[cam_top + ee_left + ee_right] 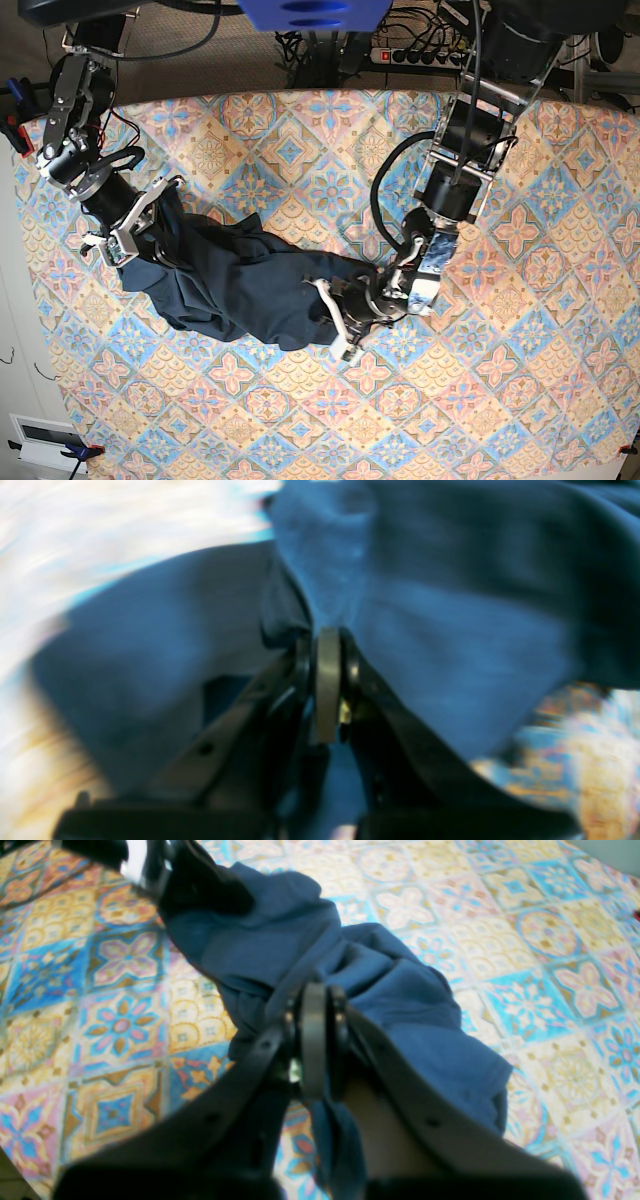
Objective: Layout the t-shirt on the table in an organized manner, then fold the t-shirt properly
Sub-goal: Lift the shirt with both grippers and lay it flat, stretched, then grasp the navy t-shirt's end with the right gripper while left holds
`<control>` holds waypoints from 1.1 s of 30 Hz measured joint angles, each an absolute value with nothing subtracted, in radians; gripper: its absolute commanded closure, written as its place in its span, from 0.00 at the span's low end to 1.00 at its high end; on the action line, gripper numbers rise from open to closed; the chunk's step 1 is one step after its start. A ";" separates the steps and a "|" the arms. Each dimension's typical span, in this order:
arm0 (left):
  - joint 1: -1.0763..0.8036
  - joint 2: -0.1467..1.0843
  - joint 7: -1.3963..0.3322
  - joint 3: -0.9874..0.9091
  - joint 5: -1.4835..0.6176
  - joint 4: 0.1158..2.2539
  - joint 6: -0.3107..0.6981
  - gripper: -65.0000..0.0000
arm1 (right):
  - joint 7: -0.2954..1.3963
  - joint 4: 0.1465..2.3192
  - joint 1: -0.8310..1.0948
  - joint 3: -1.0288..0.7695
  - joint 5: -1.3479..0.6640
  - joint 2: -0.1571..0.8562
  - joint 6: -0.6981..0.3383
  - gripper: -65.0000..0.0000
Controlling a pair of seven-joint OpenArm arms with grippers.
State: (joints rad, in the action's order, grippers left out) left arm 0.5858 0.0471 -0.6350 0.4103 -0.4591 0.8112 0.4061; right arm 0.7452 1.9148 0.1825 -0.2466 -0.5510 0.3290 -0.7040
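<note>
Base view: t-shirt (235, 285) lies bunched in a dark rope across left-centre of the tabletop (520, 380), strung between both arms. Right gripper (125, 235), at left of frame, has jaws clamped on one end; left gripper (345, 320), at centre, has jaws pinched together on the other end. Both wrist views confirm cloth nipped at the tips. Judgement: layout stage, barely begun. To do it well, lift slightly, draw the ends apart evenly so folds drop out, keep tension level, avoid dragging the tabletop's cloth.
</note>
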 measured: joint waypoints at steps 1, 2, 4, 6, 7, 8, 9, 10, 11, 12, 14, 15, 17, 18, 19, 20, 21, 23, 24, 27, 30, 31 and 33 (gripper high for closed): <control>0.578 0.065 -0.649 0.365 -0.453 0.848 0.405 1.00 | 0.745 1.913 0.183 -0.265 -0.522 0.324 -0.704 0.99; 0.569 0.084 -0.649 0.314 -0.451 0.899 0.407 1.00 | 0.745 1.910 0.183 -0.290 -0.490 0.322 -0.702 0.99; 0.561 0.123 -0.681 0.215 -0.478 1.000 0.410 1.00 | 0.767 1.907 0.160 -0.326 -0.427 0.326 -0.703 0.99; 0.569 0.167 -0.733 0.154 -0.545 1.068 0.415 1.00 | 0.769 1.901 0.096 -0.341 -0.400 0.326 -0.704 0.99; 0.571 0.194 -0.754 0.138 -0.597 1.086 0.414 1.00 | 0.753 1.901 0.068 -0.341 -0.400 0.327 -0.700 0.99; 0.570 0.219 -0.778 0.133 -0.649 1.101 0.415 1.00 | 0.740 1.902 0.047 -0.341 -0.400 0.329 -0.699 0.99; 0.568 0.255 -0.792 0.133 -0.699 1.117 0.417 1.00 | 0.732 1.901 0.037 -0.340 -0.405 0.330 -0.699 0.99; 0.559 0.299 -0.815 0.133 -0.761 1.143 0.413 1.00 | 0.732 1.900 0.037 -0.340 -0.408 0.329 -0.700 0.99; 0.545 0.340 -0.831 0.136 -0.818 1.175 0.416 1.00 | 0.736 1.898 0.049 -0.340 -0.402 0.327 -0.706 0.99; 0.521 0.385 -0.838 0.134 -0.873 1.213 0.418 1.00 | 0.749 1.895 0.062 -0.343 -0.400 0.324 -0.710 0.99; 0.470 0.475 -0.847 0.117 -0.945 1.286 0.419 1.00 | 0.764 1.886 0.070 -0.367 -0.387 0.320 -0.704 0.99; 0.440 0.516 -0.846 0.099 -0.976 1.317 0.419 1.00 | 0.762 1.883 0.068 -0.377 -0.382 0.322 -0.698 0.99; 0.359 0.600 -0.844 0.051 -1.019 1.392 0.406 1.00 | 0.761 1.885 0.074 -0.387 -0.387 0.335 -0.692 0.99; 0.306 0.645 -0.844 0.023 -1.053 1.438 0.399 1.00 | 0.768 1.890 0.081 -0.387 -0.393 0.335 -0.694 0.99; 0.252 0.679 -0.837 -0.010 -1.072 1.482 0.408 1.00 | 0.775 1.894 0.093 -0.385 -0.396 0.331 -0.695 0.99; 0.196 0.709 -0.840 -0.039 -1.085 1.523 0.411 1.00 | 0.776 1.896 0.110 -0.383 -0.400 0.327 -0.705 0.99; 0.138 0.734 -0.838 -0.076 -1.089 1.559 0.420 1.00 | 0.781 1.897 0.128 -0.377 -0.402 0.324 -0.708 0.99; 0.017 0.763 -0.831 -0.138 -1.075 1.622 0.406 1.00 | 0.794 1.892 0.172 -0.371 -0.392 0.319 -0.699 0.99; -0.044 0.770 -0.830 -0.163 -1.073 1.651 0.402 1.00 | 0.793 1.892 0.190 -0.367 -0.390 0.324 -0.695 0.99; -0.183 0.759 -0.842 -0.208 -0.994 1.708 0.423 1.00 | 0.789 1.892 0.220 -0.321 -0.392 0.332 -0.695 0.99; -0.232 0.731 -0.834 -0.239 -0.881 1.702 0.410 1.00 | 0.786 1.892 0.261 -0.275 -0.403 0.327 -0.706 0.99; -0.238 0.716 -0.819 -0.241 -0.849 1.701 0.404 1.00 | 0.792 1.892 0.271 -0.263 -0.393 0.326 -0.702 0.99; -0.251 0.699 -0.817 -0.237 -0.831 1.702 0.423 1.00 | 0.795 1.892 0.265 -0.227 -0.390 0.326 -0.696 0.99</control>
